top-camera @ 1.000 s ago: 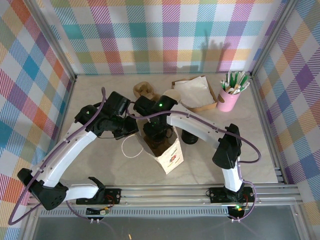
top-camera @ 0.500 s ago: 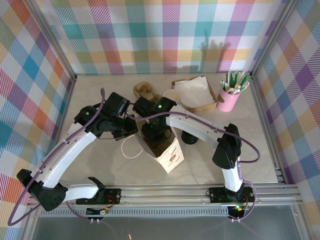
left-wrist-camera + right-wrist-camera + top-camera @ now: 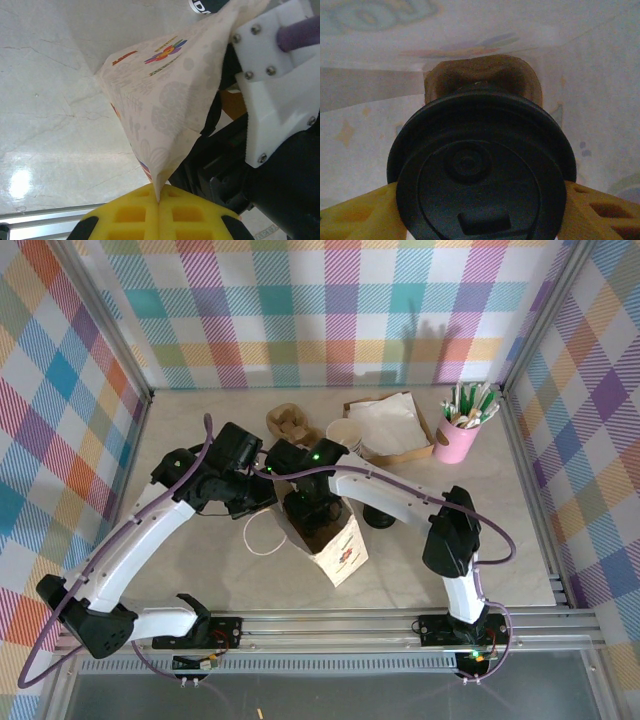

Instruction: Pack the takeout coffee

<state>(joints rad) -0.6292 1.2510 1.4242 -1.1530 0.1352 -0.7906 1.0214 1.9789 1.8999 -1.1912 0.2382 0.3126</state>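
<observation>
A printed white paper bag stands open at the table's middle. My left gripper is shut on a pinched edge of the bag, its yellow pads pressed together around the paper. The left gripper sits just left of the bag's mouth. My right gripper reaches down into the bag's mouth. It is shut on the takeout coffee, whose round black lid sits between the yellow fingers. The bag's pale inner walls surround the cup, and a brown pulp piece lies beyond it.
Behind the bag lie a brown cup carrier, a stack of cream cups, a cardboard tray of napkins and a pink cup of straws. Black lids stand right of the bag. The bag's white handle loop lies on the table.
My right gripper has moved slightly down with the coffee at the bag's mouth. The left gripper keeps its pinch on the bag.
</observation>
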